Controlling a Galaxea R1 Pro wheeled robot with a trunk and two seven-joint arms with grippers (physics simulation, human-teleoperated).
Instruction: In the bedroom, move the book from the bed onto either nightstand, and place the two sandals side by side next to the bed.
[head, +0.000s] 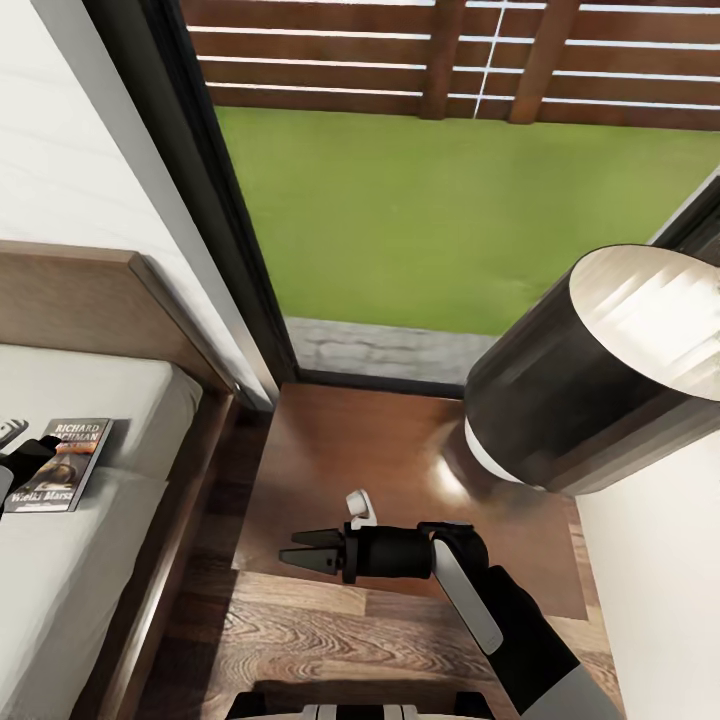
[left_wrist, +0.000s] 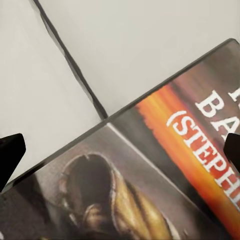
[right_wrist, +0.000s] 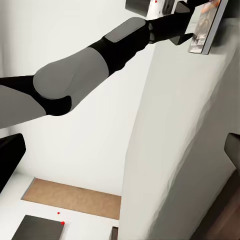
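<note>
We see the book (head: 72, 464) lying flat, cover up, on the bed's (head: 60, 580) pale mattress, close to the headboard end and a little in from the mattress edge that faces the nightstand. White "RICHARD BACHMAN" lettering reads on its dark cover. In the left wrist view the book (left_wrist: 165, 170) shows close up, with an orange band and a picture on it, and a dark seam in the mattress meets it partway along its edge.

The left gripper (head: 15, 455) sits at the book's outer edge, over the mattress. Its two dark fingertips (left_wrist: 10, 155) stand wide apart on either side of the cover; we cannot tell whether they touch it, and nothing is clamped between them.

The nightstand (head: 400, 470), glossy reddish-brown, stands between the bed frame and the white wall, under the window. A dark cylindrical lamp shade (head: 560, 390) hangs over its far corner.

The right gripper (head: 305, 553) hovers over the nightstand's near edge, pointing toward the bed, fingers wide apart and empty. Wood-plank floor (head: 330, 640) lies below.
</note>
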